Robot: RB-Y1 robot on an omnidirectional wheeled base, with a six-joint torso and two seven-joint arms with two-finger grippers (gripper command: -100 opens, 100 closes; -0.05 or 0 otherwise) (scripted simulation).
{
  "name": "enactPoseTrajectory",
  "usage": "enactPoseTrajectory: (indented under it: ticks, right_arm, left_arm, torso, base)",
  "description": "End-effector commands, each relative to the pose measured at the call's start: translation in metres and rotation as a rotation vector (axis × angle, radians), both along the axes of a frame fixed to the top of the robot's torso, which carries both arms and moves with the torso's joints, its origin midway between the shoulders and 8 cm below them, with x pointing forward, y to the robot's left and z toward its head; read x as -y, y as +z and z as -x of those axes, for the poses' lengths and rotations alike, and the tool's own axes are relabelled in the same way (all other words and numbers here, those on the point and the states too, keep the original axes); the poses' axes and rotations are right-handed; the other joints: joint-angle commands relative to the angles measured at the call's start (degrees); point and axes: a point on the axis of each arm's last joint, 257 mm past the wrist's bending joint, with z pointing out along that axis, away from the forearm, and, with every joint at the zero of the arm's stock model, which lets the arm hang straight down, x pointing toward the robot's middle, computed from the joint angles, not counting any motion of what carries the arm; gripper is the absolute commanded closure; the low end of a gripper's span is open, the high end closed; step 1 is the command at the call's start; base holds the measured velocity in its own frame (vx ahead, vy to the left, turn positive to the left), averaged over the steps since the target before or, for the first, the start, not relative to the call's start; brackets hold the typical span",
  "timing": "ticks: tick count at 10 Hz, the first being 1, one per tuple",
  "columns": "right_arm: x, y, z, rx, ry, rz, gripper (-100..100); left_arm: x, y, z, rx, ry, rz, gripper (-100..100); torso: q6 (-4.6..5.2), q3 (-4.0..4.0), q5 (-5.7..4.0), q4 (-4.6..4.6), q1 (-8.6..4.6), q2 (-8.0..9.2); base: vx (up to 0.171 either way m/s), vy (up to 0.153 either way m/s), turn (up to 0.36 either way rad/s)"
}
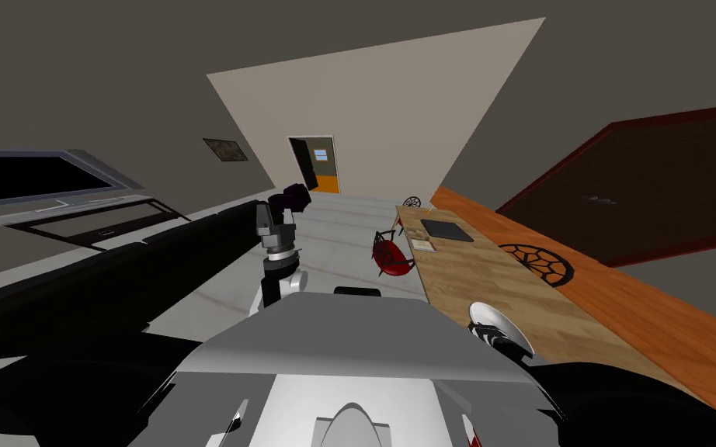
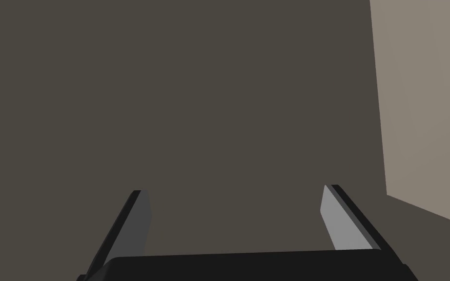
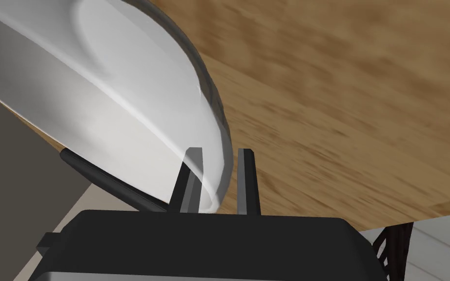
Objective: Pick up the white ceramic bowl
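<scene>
Right claw (image 3: 217,181) is clamped on the rim of the white bowl (image 3: 121,97), one finger on each side of the wall. I'd guess that's the only way thin blades can hold something that wide. The bowl is at the near end of the wooden tabletop (image 3: 346,97), on the right, and I can't tell if it's clear of the wood yet. Left claw (image 2: 234,219) is spread open with nothing in it, arm raised on the left, probably just parked out of the way. Count: one bowl, two claws, one red chair (image 1: 392,256) by the tabletop, maybe a second farther off.
</scene>
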Motion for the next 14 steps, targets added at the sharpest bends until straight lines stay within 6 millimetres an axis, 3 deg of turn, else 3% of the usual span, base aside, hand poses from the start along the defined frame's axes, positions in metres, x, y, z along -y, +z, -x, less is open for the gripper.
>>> enactPoseTrajectory:
  ticks: [1,4,5,7,11,12,14]
  right_arm:
    - [-0.001,0.001,-0.003,0.002,0.021,0.006,100]
    - [-0.001,0.003,-0.004,-0.027,0.093,0.046,100]
    - [-0.013,0.008,-0.042,0.062,0.102,0.001,100]
    - [-0.018,0.008,-0.044,0.069,0.114,-0.014,100]
    - [-0.018,0.008,-0.044,0.027,0.207,0.040,100]
    - [-0.031,0.015,-0.078,0.106,0.216,-0.005,100]
    - [-0.036,0.013,-0.079,0.100,0.240,-0.016,100]
  left_arm:
    - [0.000,0.000,0.000,0.000,0.000,0.000,0]
    - [0.000,0.000,0.000,0.000,0.000,0.000,0]
    - [0.000,0.000,0.000,0.000,0.000,0.000,0]
    - [0.000,0.000,0.000,0.000,0.000,0.000,0]
    - [0.000,0.000,0.000,0.000,0.000,0.000,0]
    - [0.000,0.000,0.000,0.000,0.000,0.000,0]
    - [0.000,0.000,0.000,0.000,0.000,0.000,0]
  torso:
    - [0.00,0.00,0.00,0.00,0.00,0.00]
    - [0.03,0.19,0.09,0.07,0.08,0.32]
    - [0.02,0.19,0.10,0.06,0.09,0.32]
    - [0.10,-0.06,0.10,-0.02,0.07,-0.11]
    - [0.02,0.23,0.21,0.11,0.18,0.38]
    - [0.01,0.23,0.22,0.10,0.19,0.38]
    - [0.04,-0.01,0.25,0.02,0.20,-0.06]
  base:
    - [0.006,0.011,0.021]
    - [-0.009,0.002,0.007]
    - [0.107,-0.029,-0.332]
    - [0.100,-0.008,-0.296]
    - [-0.006,0.002,0.011]
    - [0.106,-0.027,-0.430]
    - [0.104,0.001,-0.258]
